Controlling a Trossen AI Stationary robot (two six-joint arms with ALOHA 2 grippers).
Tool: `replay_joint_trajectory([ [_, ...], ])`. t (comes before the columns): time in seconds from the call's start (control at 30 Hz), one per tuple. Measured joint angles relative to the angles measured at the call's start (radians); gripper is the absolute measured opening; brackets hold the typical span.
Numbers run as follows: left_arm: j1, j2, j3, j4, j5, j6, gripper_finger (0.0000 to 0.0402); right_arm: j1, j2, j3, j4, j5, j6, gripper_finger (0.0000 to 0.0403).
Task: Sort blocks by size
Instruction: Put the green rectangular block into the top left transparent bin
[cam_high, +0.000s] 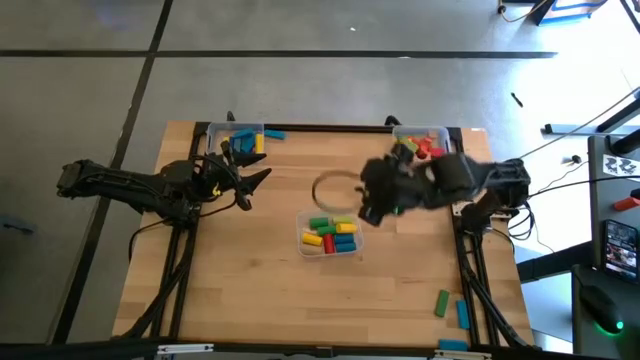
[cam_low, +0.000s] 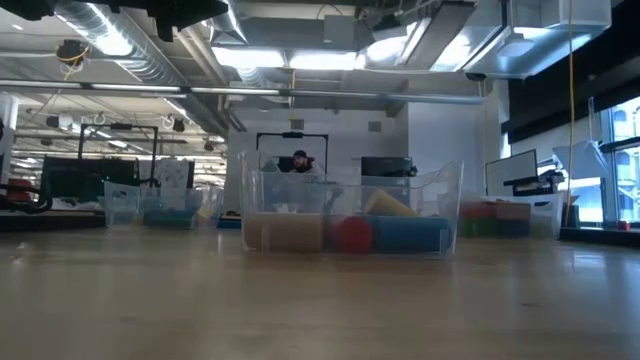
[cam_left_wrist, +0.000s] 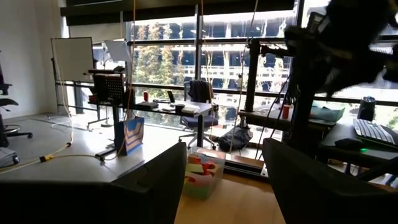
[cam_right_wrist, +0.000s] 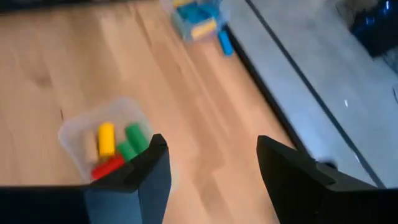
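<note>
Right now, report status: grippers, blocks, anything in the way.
Left gripper open, empty, near far-left bin. Right gripper open, empty, above table beside centre bin. Blocks in bins; three loose blocks near right corner. Nothing in the way.

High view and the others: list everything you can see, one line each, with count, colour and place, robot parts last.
Table: one, light wood, under everything.
Centre bin: one, clear, mid-table; holds yellow, green, red and blue blocks, number unclear.
Far-left bin: one, clear, at the far edge; blue and yellow blocks inside, one blue block just outside it.
Far-right bin: one, clear, at the far edge; red, orange and green blocks.
Loose blocks: one green and two blue, near-right corner.
Person: one, in the room behind the table, low view.
Left claw: one, dark, open, empty, beside the far-left bin.
Right claw: one, dark, open, empty, over the table just right of the centre bin.
</note>
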Motion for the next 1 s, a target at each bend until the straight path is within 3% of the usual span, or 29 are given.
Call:
replay_joint_trajectory([
  [0.27,0.000,0.000,0.000,0.000,0.000,0.000,0.0210,0.174,-0.036,-0.209,-0.051,-0.022,0.324,0.0225],
  [0.63,0.000,0.000,0.000,0.004,0.000,-0.001,0.0210,0.265,-0.146,-0.528,-0.053,-0.238,0.711,0.0225],
  [1.0,0.000,0.000,0.000,0.018,0.000,0.000,0.0210,0.370,-0.153,-0.736,-0.050,-0.510,1.052,0.0225],
])
